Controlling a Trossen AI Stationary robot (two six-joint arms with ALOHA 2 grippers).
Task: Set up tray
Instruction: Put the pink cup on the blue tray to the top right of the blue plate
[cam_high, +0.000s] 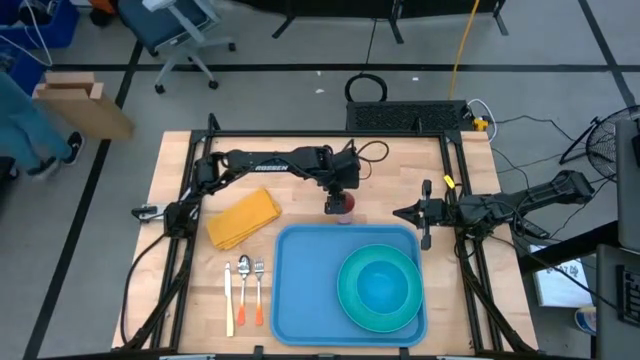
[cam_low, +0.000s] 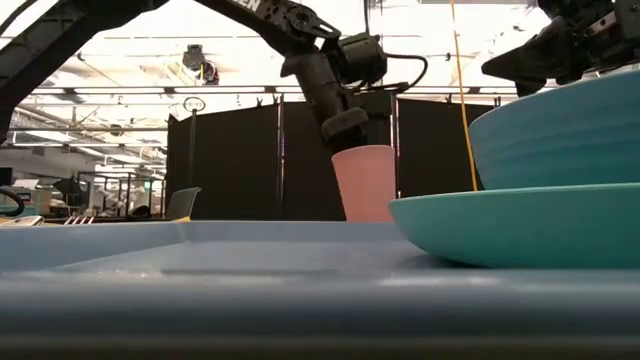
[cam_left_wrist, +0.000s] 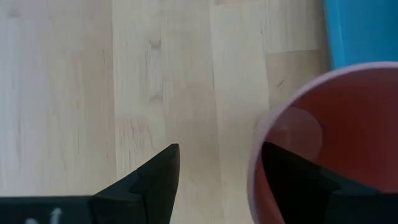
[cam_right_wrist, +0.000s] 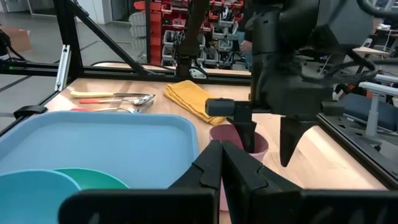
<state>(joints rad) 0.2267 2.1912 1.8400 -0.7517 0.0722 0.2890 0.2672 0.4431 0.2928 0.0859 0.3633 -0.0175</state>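
My left fingers (cam_left_wrist: 211, 186) are open, 1 inside the pink cup (cam_high: 341, 206), 1 outside, on the bench just beside the tray (cam_high: 300, 290). Next I squeeze, then lift it onto the tray

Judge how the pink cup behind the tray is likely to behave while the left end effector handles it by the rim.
The pink cup looks thin-walled plastic, so probably light and slightly flexible. It is tall and tapers toward its base, so a sideways nudge could tip it. The left end effector has one finger inside the rim and one outside; the smooth wall may slip or pivot in that pinch.
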